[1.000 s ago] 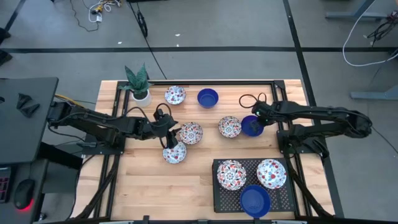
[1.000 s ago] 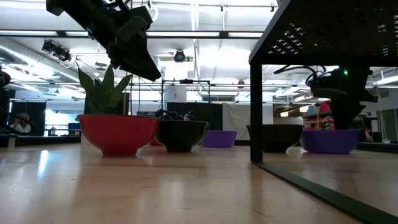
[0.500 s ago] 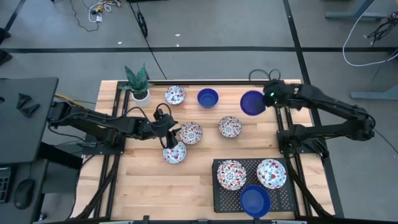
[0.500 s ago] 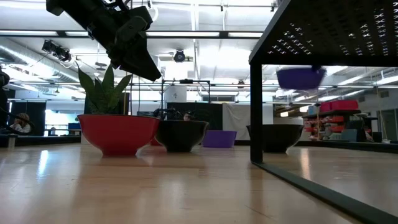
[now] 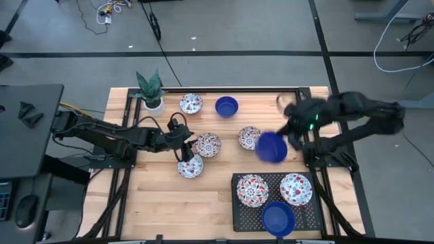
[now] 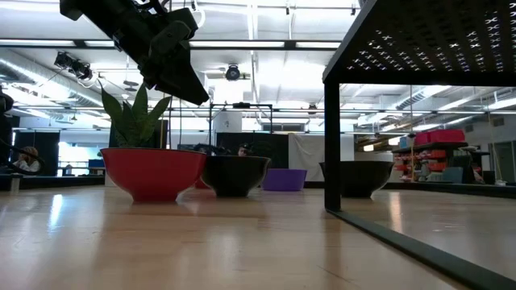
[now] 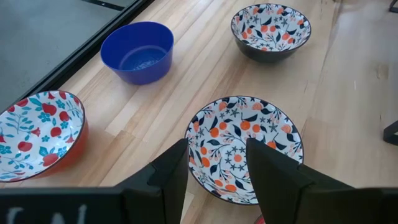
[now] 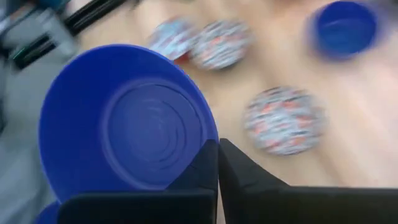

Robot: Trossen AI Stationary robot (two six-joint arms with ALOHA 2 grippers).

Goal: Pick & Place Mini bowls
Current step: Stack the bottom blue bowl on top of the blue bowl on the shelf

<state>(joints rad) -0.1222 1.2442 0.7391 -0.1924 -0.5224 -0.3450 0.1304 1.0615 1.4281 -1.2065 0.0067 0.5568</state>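
Three shiny round bowls are plain blue (image 5: 272,147). Six round bowls are white with red and blue flowers (image 5: 207,145). The wooden bench (image 5: 156,203) is light brown.

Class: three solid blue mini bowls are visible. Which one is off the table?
The blue bowl pinched by the right gripper; the others rest on the table and the black tray.

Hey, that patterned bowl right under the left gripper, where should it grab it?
Grip the rim of the patterned bowl, coming straight down. It sits upright with its mouth open, so one finger of the left gripper probably fits inside the thin wall and one outside.
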